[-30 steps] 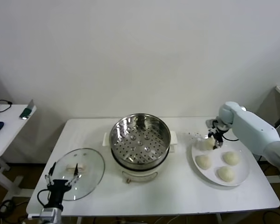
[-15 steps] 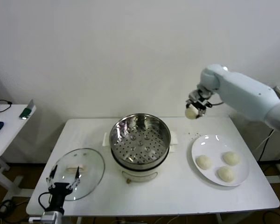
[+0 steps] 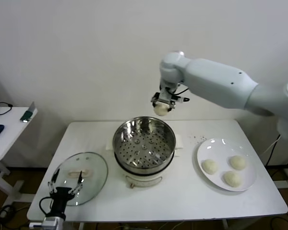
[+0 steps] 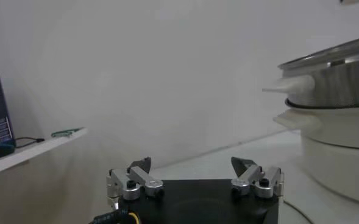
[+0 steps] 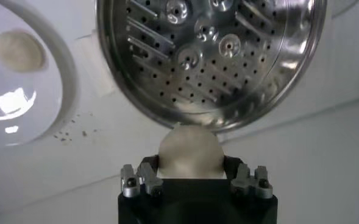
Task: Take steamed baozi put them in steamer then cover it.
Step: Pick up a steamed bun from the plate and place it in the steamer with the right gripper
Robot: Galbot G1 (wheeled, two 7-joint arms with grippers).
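Right gripper has swung from the plate to above the steamer's back rim, fingers clamped around one baozi. Three baozi remain plated. Bun looks soft, light, easily dented: grip sides gently. Left gripper idles spread wide by the cover on the surface.

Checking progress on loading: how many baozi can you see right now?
4. Three baozi lie on the white plate; the fourth is held by the right gripper above the empty steamer's far rim.
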